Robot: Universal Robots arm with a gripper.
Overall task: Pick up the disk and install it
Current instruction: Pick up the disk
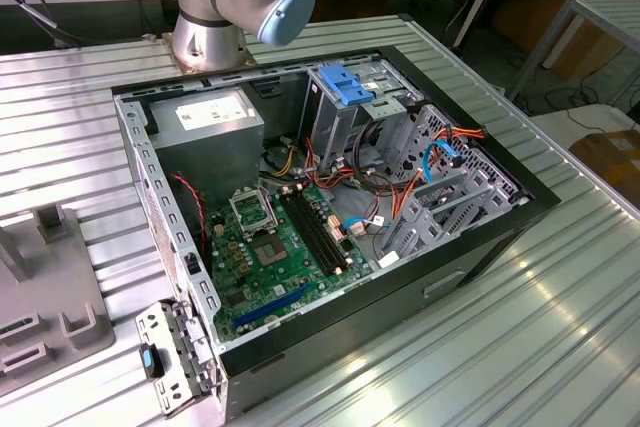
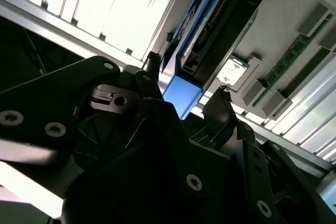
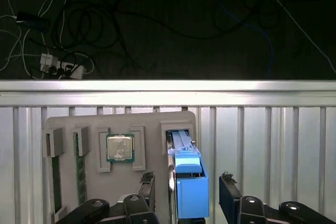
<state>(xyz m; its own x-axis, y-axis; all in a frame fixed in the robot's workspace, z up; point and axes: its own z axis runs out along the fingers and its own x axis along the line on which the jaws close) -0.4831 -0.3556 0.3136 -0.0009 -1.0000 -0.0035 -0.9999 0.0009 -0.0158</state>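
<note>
The gripper (image 3: 186,178) is hanging part open astride the disk (image 3: 182,145), its fingers (image 3: 147,183) clear of the blue rails; the disk is standing on edge in a slot along one side edge of the grey tray (image 3: 94,124), beside a processor chip (image 3: 119,147).

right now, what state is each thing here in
claw, open, one finger either side of the disk, not gripping it
disk, standing on edge in its slot in the grey holder tray, not yet lifted
processor chip, lying flat in its tray pocket
computer case, on its side, side panel off, inside exposed
</note>
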